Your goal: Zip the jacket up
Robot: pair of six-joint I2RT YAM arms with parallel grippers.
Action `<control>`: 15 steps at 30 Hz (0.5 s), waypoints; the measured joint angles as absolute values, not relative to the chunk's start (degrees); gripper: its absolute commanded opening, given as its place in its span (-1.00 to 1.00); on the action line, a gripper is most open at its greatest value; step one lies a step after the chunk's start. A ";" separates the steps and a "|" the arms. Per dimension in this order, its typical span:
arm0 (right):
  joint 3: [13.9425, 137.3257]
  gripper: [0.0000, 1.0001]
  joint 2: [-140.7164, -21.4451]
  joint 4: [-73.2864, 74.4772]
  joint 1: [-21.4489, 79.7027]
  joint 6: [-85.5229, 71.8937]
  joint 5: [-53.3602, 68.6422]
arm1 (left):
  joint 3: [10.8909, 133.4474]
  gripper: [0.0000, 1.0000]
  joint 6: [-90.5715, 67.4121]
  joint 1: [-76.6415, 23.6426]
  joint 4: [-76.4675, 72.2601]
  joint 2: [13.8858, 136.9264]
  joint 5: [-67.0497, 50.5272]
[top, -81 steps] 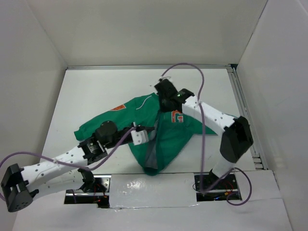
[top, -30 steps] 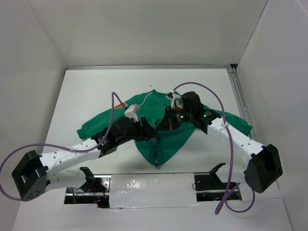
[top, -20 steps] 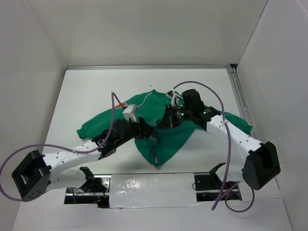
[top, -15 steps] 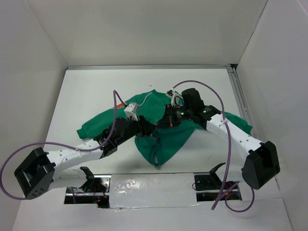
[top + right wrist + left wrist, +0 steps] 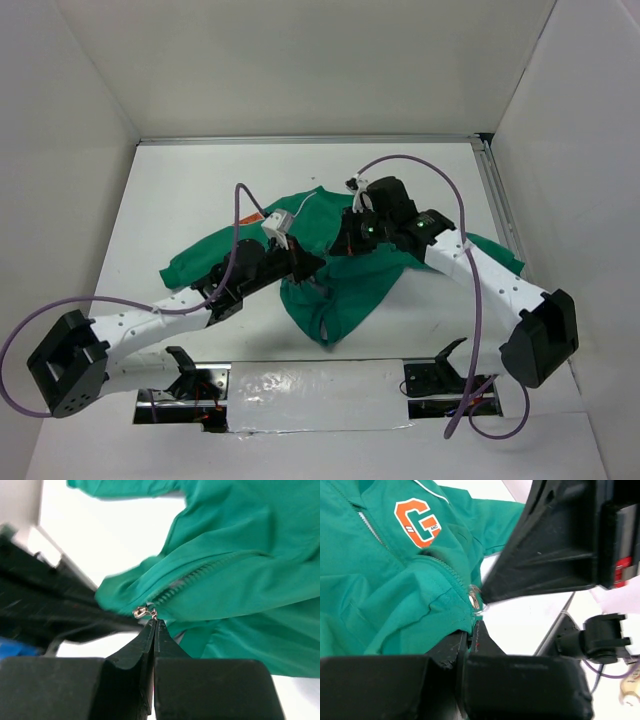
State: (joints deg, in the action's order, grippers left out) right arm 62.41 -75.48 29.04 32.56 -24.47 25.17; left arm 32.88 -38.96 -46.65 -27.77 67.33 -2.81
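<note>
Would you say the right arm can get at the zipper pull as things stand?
Likely yes: the right fingers look pinched on the zipper pull, with nothing in the way.

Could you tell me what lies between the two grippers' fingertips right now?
Only a short fold of the jacket's front edge with the metal zipper pull, seen in the left wrist view between the left gripper and the right gripper.

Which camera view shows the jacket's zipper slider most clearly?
The right wrist view: the zipper slider shows clearly at the closed tips of the right gripper, on the jacket. The left wrist view shows it partly, beside the right gripper's dark tip. The top external view does not show it.
</note>
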 measured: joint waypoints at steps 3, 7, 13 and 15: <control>65.78 -1.00 -75.61 31.33 35.51 -24.10 16.01 | 35.24 -1.00 -41.54 -46.65 -21.17 64.47 -2.74; 70.24 -1.00 -77.76 34.92 39.68 -22.41 4.97 | 35.73 -1.00 -45.69 -47.07 -15.16 61.67 -3.09; 71.20 -1.00 -83.81 38.19 43.11 -19.51 -1.67 | 33.19 -1.00 -51.16 -48.53 -8.34 60.18 -3.09; 70.81 -1.00 -84.09 38.81 43.55 -19.51 -2.70 | 31.59 -1.00 -51.53 -48.71 -6.98 58.87 -3.11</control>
State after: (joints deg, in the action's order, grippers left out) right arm 70.81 -84.09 38.81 43.55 -19.51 -2.70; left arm 31.59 -51.53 -48.71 -6.98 58.87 -3.11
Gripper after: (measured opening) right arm 0.004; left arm 0.050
